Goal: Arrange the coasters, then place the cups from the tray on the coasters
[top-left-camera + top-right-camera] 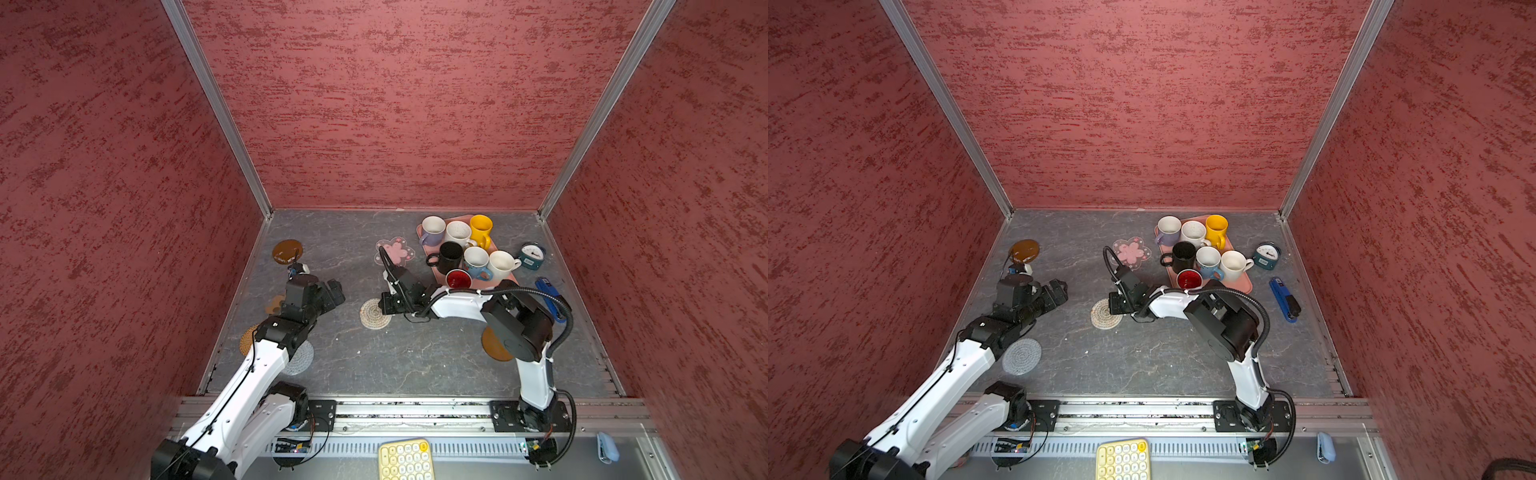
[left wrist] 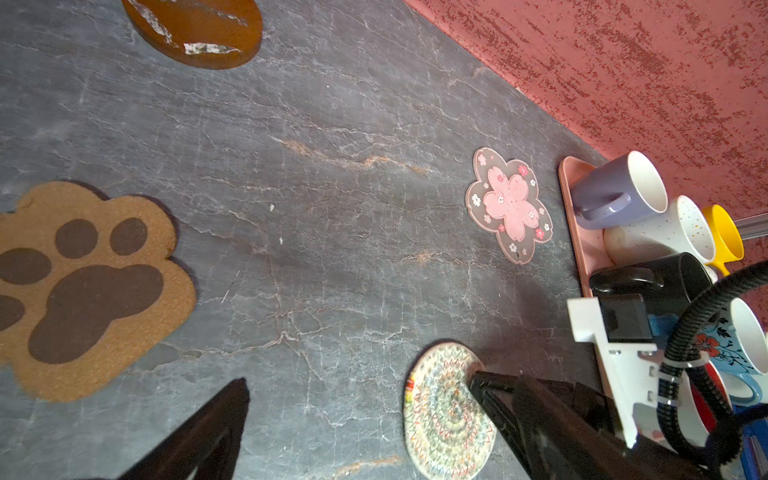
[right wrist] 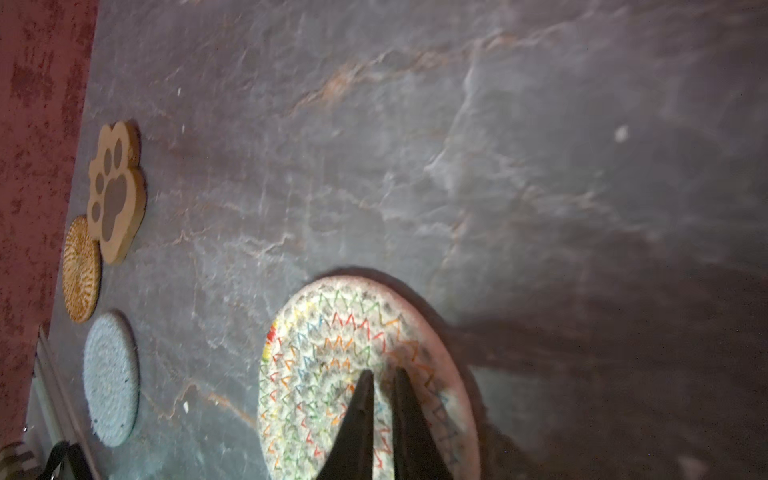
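As the right gripper (image 1: 382, 306) is hovering over the beige woven round coaster with zigzag stitching (image 1: 372, 318) in both top views, it should be dragging slowly so the weave is not bunching. The left gripper (image 1: 337, 291) is hanging spread wide, empty. From the left wrist, that coaster is lying ahead of it. From the right wrist, the jaws are standing clenched, tips over the coaster's middle. Whether they are pinching it, I cannot tell.

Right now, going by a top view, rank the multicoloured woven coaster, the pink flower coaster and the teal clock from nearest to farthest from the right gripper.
1. Multicoloured woven coaster: mid-table, right at the right gripper.
2. Pink flower coaster: farther back, left of the tray.
3. Teal clock: far right, beyond the tray.
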Controlling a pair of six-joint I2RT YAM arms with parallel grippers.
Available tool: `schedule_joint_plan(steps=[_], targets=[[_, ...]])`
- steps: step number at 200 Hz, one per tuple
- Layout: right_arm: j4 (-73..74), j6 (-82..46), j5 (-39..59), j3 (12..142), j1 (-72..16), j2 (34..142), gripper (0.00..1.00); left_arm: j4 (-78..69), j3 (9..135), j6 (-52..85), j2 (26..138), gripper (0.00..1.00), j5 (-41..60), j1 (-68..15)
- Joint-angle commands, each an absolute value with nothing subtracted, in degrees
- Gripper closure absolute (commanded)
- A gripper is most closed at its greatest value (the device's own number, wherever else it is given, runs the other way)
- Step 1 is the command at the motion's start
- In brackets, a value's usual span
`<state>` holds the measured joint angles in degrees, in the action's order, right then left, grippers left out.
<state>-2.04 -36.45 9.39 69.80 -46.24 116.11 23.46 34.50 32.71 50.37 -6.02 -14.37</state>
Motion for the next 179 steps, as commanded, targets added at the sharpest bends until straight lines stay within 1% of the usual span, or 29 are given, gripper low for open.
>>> schedule_joint_plan(steps=[1,60,100,179], targets=[[-6.00,-33.79,7.15,72.25,-43.53,118.02,0.87,18.42,34.40,32.50,52.05,0.01,-4.95,-13.88],[-8.83,-32.21,6.77,77.02,-37.07,120.34,0.89,12.92,32.94,32.26,57.48,0.00,-4.86,-13.21],[-10.78,-31.29,5.51,80.09,-35.62,122.09,0.89,10.77,32.45,32.25,60.00,0.01,-3.45,-12.03],[-11.69,-30.41,4.76,84.09,-33.80,124.56,0.90,10.56,32.28,32.34,60.03,0.01,-2.73,-10.96]])
